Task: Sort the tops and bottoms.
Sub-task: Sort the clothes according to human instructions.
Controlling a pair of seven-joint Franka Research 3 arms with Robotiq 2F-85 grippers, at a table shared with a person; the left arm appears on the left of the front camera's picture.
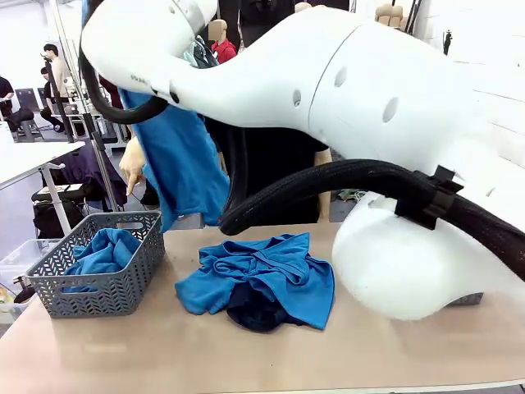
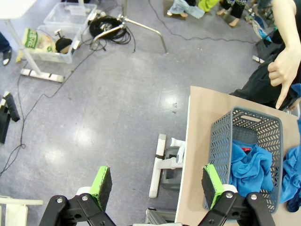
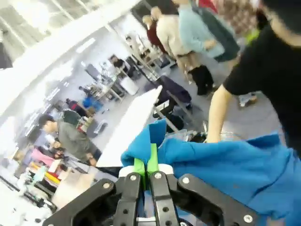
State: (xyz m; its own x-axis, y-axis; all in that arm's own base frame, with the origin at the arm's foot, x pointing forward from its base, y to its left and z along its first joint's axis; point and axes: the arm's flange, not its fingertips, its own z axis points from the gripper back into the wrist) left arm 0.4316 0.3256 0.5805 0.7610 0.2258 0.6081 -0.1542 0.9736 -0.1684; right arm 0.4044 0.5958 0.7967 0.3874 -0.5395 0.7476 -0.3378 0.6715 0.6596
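Three blue tops (image 1: 279, 271), one navy bottoms (image 1: 254, 316)

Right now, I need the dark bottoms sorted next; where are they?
Front view: the dark bottoms lie mid-table, peeking from under the blue shirt heap, right of the grey basket.

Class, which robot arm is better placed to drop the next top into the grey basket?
Right: the right gripper is shut on a raised blue top near the grey basket. The left gripper hangs open and empty beside the table.
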